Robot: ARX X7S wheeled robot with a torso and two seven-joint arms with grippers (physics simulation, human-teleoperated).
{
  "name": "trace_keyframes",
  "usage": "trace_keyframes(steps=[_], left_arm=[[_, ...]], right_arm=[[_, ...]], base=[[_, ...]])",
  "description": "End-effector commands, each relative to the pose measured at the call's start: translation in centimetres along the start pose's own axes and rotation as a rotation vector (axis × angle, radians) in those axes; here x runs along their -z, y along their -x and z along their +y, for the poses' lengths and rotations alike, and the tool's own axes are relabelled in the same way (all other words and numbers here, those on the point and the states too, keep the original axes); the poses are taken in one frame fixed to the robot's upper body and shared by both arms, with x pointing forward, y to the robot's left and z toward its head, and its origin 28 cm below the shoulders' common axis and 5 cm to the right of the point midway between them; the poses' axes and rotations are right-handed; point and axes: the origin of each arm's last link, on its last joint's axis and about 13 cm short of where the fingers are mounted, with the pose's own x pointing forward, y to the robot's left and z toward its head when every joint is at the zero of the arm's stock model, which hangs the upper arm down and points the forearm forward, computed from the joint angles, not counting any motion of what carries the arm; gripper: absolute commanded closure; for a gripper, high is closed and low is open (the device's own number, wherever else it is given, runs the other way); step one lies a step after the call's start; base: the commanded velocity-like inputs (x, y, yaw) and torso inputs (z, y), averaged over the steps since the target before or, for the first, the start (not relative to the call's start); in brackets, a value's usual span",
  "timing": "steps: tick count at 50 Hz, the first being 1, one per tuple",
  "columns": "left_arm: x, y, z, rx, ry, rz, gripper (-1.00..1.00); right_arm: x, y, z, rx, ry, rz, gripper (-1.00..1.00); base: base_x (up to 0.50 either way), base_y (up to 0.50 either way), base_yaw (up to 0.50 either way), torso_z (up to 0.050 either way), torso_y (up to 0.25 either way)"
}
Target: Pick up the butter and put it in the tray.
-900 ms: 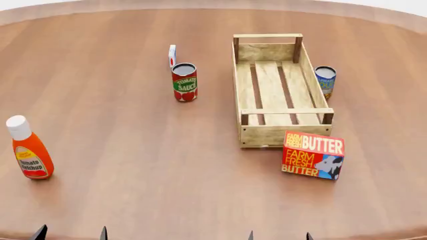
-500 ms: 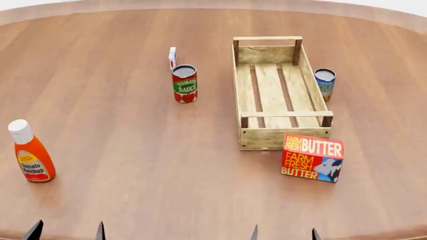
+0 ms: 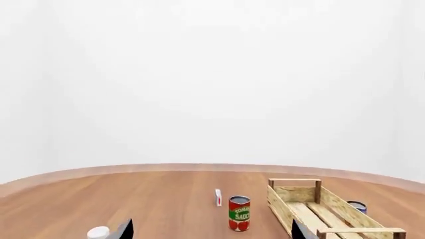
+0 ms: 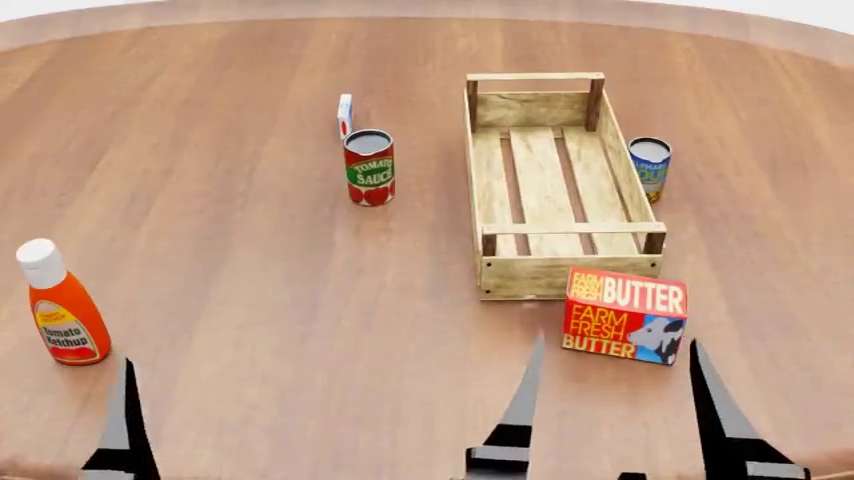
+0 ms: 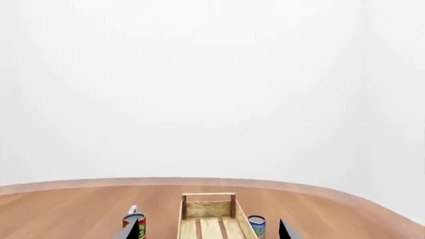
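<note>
- Tray (image 4: pixel 562 262) right of centre, butter (image 4: pixel 625 312) just beside its lower right corner.
- Sauce can (image 4: pixel 370 167) left of tray, small box (image 4: pixel 344 113) behind.
- Ketchup bottle (image 4: pixel 59 305) far left.
- Second can (image 4: pixel 649 166) right of tray.

- My right tool (image 4: pixel 614 400) points forward at the head view's lower edge, its two dark fingers spread wide, gripping nothing.
- My left tool (image 4: pixel 127 420) shows one finger only; its spread is unclear there.

Red butter (image 4: pixel 626 315) carton stands just beside the empty wooden tray (image 4: pixel 566 272).
</note>
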Motion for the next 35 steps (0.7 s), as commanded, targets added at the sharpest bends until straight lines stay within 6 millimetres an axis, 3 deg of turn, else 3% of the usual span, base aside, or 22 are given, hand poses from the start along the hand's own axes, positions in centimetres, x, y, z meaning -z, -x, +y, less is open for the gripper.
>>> trace_keyframes(steps=[1, 11, 35], left_arm=[[-3.37, 0.50, 0.30, -0.004, 0.011, -0.094, -1.00], [-3.33, 0.66, 0.42, -0.010, 0.003, -0.118, -1.00], [-3.64, 1.02, -0.02, 0.005, 0.000, -0.127, -1.00]], right_arm=[[-3.83, 0.35, 0.09, 0.004, -0.008, -0.113, -1.00], [-4.06, 0.33, 0.06, 0.007, 0.032, -0.110, -1.00], [-4.35, 0.30, 0.23, -0.011, 0.017, -0.111, -1.00]], base=[[0.00, 0.00, 0.00, 0.000, 0.000], [0.08, 0.00, 0.00, 0.000, 0.000], [0.50, 0.00, 0.00, 0.000, 0.000]])
